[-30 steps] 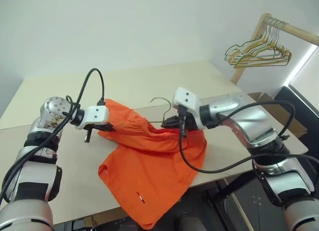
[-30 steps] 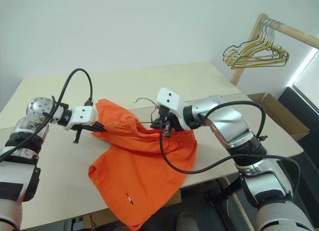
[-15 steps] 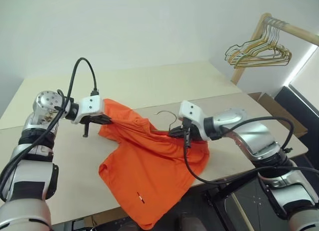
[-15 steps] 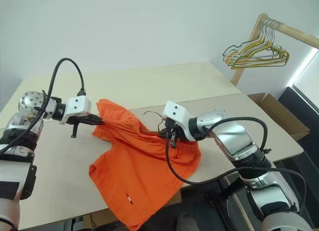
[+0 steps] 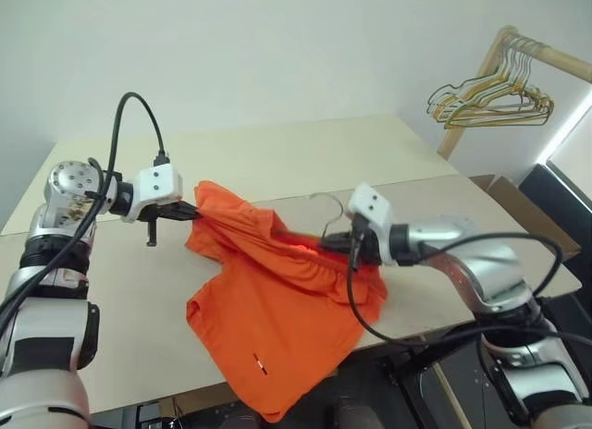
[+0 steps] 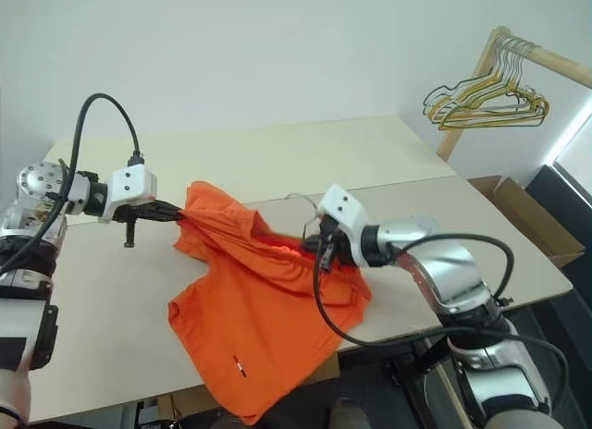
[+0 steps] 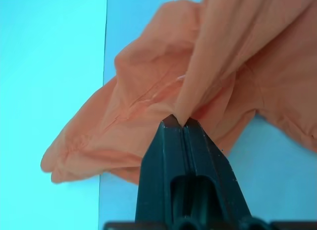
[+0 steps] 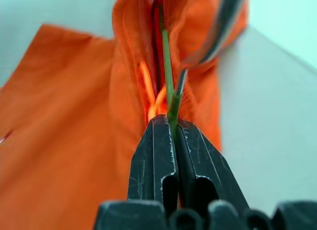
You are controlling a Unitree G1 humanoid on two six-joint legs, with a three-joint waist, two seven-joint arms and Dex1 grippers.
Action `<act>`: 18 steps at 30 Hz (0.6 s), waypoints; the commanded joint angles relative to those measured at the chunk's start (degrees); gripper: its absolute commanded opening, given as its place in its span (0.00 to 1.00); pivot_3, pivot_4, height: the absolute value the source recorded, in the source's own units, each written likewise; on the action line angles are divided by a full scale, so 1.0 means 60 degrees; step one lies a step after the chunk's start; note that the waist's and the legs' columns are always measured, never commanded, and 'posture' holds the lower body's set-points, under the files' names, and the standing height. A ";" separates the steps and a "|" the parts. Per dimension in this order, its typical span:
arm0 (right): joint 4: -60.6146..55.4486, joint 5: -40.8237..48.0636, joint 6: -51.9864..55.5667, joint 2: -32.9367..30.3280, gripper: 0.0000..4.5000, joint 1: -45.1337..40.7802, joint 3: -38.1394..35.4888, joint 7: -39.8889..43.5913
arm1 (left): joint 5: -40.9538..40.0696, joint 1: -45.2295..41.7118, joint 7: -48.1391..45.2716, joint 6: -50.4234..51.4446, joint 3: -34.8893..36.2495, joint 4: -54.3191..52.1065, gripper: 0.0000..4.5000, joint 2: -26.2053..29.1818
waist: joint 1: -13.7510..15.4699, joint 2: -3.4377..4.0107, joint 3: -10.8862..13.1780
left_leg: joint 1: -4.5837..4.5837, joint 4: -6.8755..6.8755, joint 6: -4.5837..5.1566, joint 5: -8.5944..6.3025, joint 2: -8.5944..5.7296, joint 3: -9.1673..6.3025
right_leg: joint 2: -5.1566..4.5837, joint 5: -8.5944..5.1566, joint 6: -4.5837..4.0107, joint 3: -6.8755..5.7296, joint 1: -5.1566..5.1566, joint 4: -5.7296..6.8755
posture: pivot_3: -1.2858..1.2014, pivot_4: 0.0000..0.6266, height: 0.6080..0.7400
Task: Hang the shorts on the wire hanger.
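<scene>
The bright orange shorts (image 5: pixel 277 300) lie crumpled on the beige table (image 5: pixel 277 156), with one leg hanging over the near edge. My left gripper (image 5: pixel 191 210) is shut on a fold at their upper left edge and holds it stretched taut; the pinch is seen close up in the left wrist view (image 7: pixel 179 122). My right gripper (image 5: pixel 333 245) is shut on the thin wire hanger (image 8: pixel 167 66), most of which is buried in the fabric. Its curved hook (image 5: pixel 326 200) pokes out above the cloth. A small white tag (image 5: pixel 256 360) shows low on the shorts.
At the back right, a bunch of gold and green wire hangers (image 5: pixel 490 101) hangs from a wooden rail (image 5: pixel 546 57). A cardboard box (image 6: pixel 523 212) stands on the floor beyond the table's right edge. The near table edge runs under the hanging leg.
My left gripper has pulled its fold of the shorts up and to the left. My right gripper has sunk and drawn to the right with the hanger, stretching the cloth between them.
</scene>
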 commanded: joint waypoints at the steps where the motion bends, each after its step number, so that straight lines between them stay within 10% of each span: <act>1: -0.0247 -0.0060 -0.0601 0.0072 0.00 0.0225 -0.0245 -0.0217 | -0.0228 -0.0046 0.0123 0.0112 0.0300 -0.0347 0.00 0.0187 | -0.0011 0.0000 0.0000 | 0.0003 0.0002 0.0000 0.0000 0.0000 0.0001 | 0.0000 0.0001 0.0001 0.0002 0.0002 0.0001 | 0.50 0.00 1.00; 18: 0.0326 -0.1617 -0.1513 -0.0766 0.00 -0.0296 0.0747 -0.0225 | -0.0427 0.0439 0.0026 0.0390 0.0377 -0.1000 0.00 0.0321 | 0.0012 -0.0003 -0.0002 | 0.0024 0.0002 -0.0003 0.0003 0.0004 0.0000 | 0.0004 0.0002 0.0004 0.0009 0.0013 -0.0001 | 0.51 0.00 1.00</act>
